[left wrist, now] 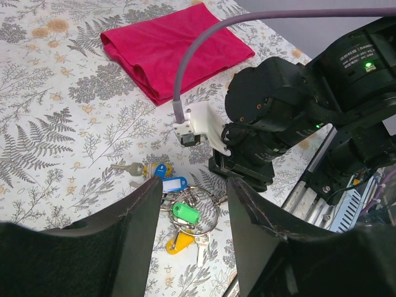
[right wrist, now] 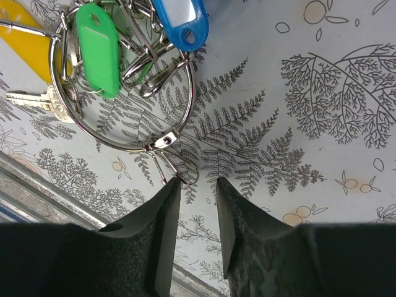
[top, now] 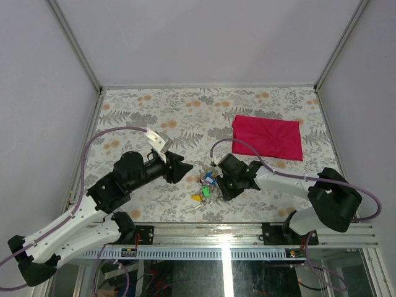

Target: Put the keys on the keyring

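The keyring (right wrist: 162, 142) lies flat on the fern-printed surface (top: 154, 111), near its front edge and between the two arms. The keys (top: 207, 189) are bunched over and beside it.

In the right wrist view:
- The green tag (right wrist: 99, 49) lies inside the ring. Its long axis runs up the view, with the holed end away from the camera.
- The blue tag (right wrist: 182, 21) slants across the ring's upper right rim.
- The yellow tag (right wrist: 25, 46) extends past the ring to the upper left.
- A bare silver key (right wrist: 28, 100) lies crosswise and sticks out to the left.
- A small wire loop (right wrist: 179, 168) hangs from the ring's clasp towards the camera.

The right claw (right wrist: 197, 184) sits just below the ring, its fingers a narrow gap apart with only the surface between them. The loop lies just beside one fingertip; I cannot tell whether they touch.

The left claw (left wrist: 192, 195) stands part open, high above the table, without touching the bunch. A folded red cloth (top: 267, 137) lies well apart at the far right.
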